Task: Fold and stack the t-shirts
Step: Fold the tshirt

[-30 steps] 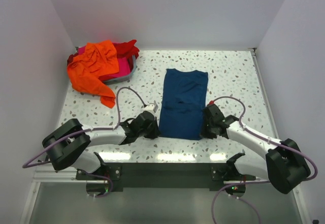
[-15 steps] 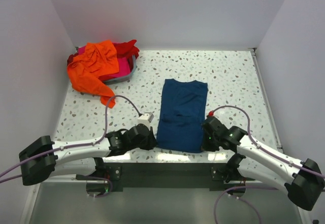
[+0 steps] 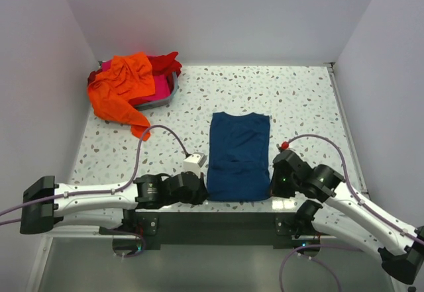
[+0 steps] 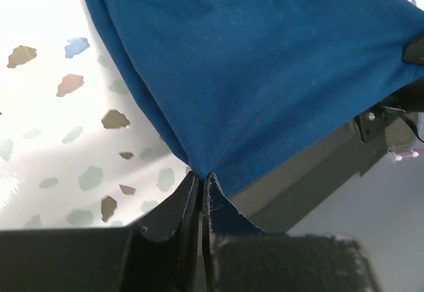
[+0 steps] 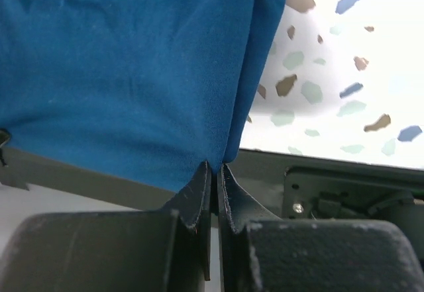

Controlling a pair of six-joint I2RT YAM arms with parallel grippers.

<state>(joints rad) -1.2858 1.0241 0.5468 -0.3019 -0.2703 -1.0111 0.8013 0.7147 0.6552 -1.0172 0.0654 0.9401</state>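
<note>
The navy blue t-shirt (image 3: pixel 238 154) lies folded in a long strip in the middle of the table, its near hem at the table's front edge. My left gripper (image 3: pixel 202 193) is shut on its near left corner; the left wrist view shows the cloth (image 4: pixel 252 73) pinched between the jaws of this gripper (image 4: pixel 202 179). My right gripper (image 3: pixel 273 187) is shut on the near right corner; in the right wrist view the cloth (image 5: pixel 132 73) hangs from its jaws (image 5: pixel 215 169). An orange t-shirt (image 3: pixel 122 87), a red one (image 3: pixel 167 62) and a magenta one (image 3: pixel 156 93) are piled at the far left.
A grey bin (image 3: pixel 169 92) at the far left holds the pile, and the orange shirt spills over its front onto the speckled table (image 3: pixel 305 100). White walls close in the back and both sides. A black bar (image 3: pixel 218 222) runs along the near edge.
Both grippers have pulled the navy shirt's near corners toward the front edge, and the whole shirt has slid nearer. The pile at the far left has not moved.
</note>
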